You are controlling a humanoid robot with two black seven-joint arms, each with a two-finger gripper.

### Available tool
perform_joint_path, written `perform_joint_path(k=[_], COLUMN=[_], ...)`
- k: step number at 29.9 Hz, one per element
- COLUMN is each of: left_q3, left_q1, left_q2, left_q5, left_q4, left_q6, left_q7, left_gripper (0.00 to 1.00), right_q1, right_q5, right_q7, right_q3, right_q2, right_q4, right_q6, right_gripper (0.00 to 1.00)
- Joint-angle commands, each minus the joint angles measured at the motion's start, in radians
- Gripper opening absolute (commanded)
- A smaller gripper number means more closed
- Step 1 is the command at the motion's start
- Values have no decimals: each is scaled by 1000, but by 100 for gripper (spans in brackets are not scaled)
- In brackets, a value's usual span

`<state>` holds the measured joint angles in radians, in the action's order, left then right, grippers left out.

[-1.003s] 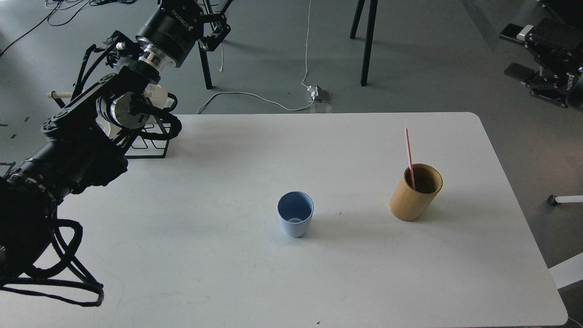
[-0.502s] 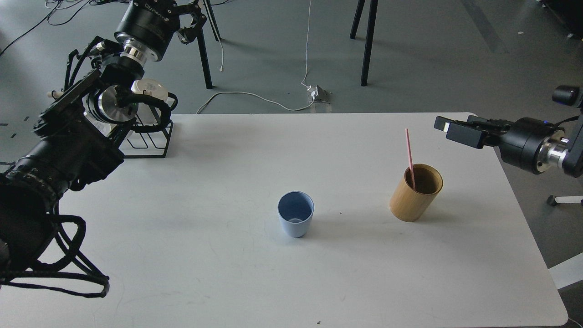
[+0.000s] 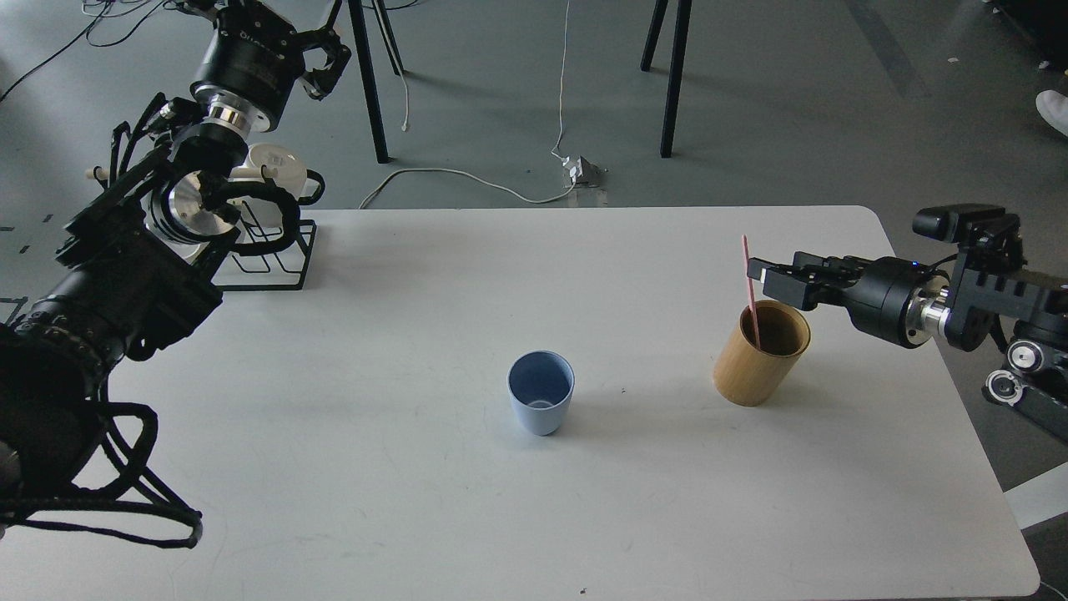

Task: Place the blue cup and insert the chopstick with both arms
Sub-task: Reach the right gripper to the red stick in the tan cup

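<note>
Blue cup: the blue cup [image 3: 541,404] stands upright near the middle of the counter [image 3: 417,501], a smooth light-blue plastic tumbler tapering to its base, darker blue inside; nothing shows in it, nothing touches it.
Chopstick: the chopstick [image 3: 749,284] is a thin straight pink stick, well to the right of the blue cup, its lower end inside the bamboo holder and its upper part rising above the rim, leaning slightly left.
Bamboo holder: the bamboo holder [image 3: 755,363] is a tan, matte cylinder, taller than the blue cup, open on top with a dark inside; how deep the stick goes is hidden by its wall.
Right hand: the right hand [image 3: 772,280], black, reaches in from right of the blue cup, its tips just beside the stick's upper part; seen side-on and dark, so I cannot tell whether the fingers are spread or closed, or whether they touch the stick.
Left hand: the left hand [image 3: 321,63] is up at the far left of the blue cup, off the counter over the floor, fingers apart and holding nothing.
Rack: a black wire rack [image 3: 271,255] sits at the counter's far left corner, with a white mug [image 3: 271,159] partly hidden behind the left arm.
Counter: white, smooth, rounded corners, its near edge cut off.
</note>
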<state>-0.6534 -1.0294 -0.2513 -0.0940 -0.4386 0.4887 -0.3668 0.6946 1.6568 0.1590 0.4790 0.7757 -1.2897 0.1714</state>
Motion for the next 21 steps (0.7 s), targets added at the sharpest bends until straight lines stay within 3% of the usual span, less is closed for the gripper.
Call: perform_joint_path(k=[1, 6, 12, 17, 21], left_q3=[1, -2, 0, -2, -2], left_q1=[-1, -1, 2, 2, -6], left_q2=[1, 0, -5, 4, 4], left_q5=[0, 0, 0, -1, -1], left_q4=[0, 0, 0, 0, 0], left_q6=[0, 0, 0, 0, 0], left_q7=[-1, -1, -1, -3, -3], left_gripper=[99, 99, 99, 99, 99], right_q1=[29, 34, 28, 37, 45], right_q5=[34, 49, 78, 81, 81], right_q7=[1, 1, 1, -1, -4], right_q3=[-36, -42, -43, -69, -73], right_q2=[-41, -67, -65, -62, -55], right_q4=[46, 58, 58, 58, 53], right_q6=[0, 5, 17, 20, 20], right_gripper=[60, 56, 40, 10, 0])
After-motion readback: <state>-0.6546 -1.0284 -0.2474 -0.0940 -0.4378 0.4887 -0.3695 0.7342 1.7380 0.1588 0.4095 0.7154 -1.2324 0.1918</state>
